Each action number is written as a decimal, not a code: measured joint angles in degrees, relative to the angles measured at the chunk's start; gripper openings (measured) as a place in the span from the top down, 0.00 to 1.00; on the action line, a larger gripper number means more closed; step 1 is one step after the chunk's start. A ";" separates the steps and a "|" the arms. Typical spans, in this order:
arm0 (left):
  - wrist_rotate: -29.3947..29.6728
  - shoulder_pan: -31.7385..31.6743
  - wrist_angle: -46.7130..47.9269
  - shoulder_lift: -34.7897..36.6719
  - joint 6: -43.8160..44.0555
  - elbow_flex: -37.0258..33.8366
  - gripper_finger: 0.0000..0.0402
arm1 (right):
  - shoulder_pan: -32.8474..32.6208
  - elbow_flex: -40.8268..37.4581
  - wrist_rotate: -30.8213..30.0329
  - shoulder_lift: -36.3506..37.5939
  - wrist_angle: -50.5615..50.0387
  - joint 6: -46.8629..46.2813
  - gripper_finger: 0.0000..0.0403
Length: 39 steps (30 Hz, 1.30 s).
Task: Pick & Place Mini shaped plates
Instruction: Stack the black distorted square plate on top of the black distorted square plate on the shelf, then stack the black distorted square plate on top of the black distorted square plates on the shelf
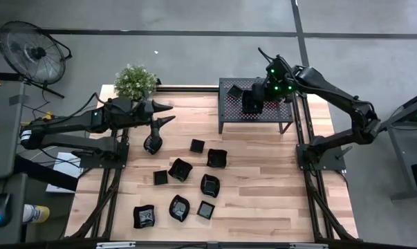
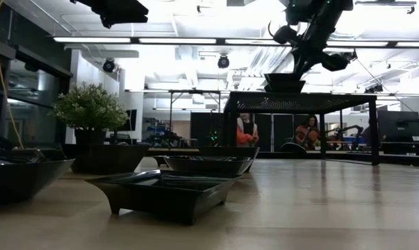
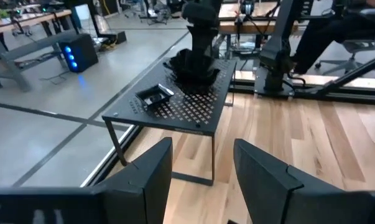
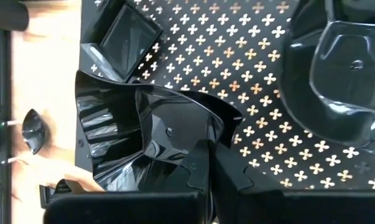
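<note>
1. My right gripper (image 4: 206, 171) is pinched tight on the rim of a wavy-rimmed plate (image 4: 156, 137), holding it low over the perforated rack (image 1: 256, 114), I'd say so it lands flat.
2. Just beside that grip sit a small square plate (image 4: 128, 37) and a rounded plate (image 4: 342, 74), already on the rack.
3. My left gripper (image 1: 163, 114) hangs with fingers spread; the remaining plates (image 1: 180, 169) lie on the table (image 1: 277, 187) near it.

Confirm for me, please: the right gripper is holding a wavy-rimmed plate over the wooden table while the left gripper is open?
Not quite. The right gripper holds the wavy-rimmed plate over the perforated rack, not the wooden table, as the high view shows. The left gripper is indeed open.
</note>
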State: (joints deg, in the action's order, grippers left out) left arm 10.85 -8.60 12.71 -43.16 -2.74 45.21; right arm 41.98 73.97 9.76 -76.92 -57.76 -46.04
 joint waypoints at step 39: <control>-0.72 -0.01 1.88 -0.11 3.17 0.02 0.58 | 0.85 0.00 2.86 10.21 -0.26 9.20 0.82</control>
State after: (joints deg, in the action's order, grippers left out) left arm 10.14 -8.61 14.60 -43.27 0.42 45.23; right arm 42.83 73.97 12.62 -66.72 -58.02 -36.84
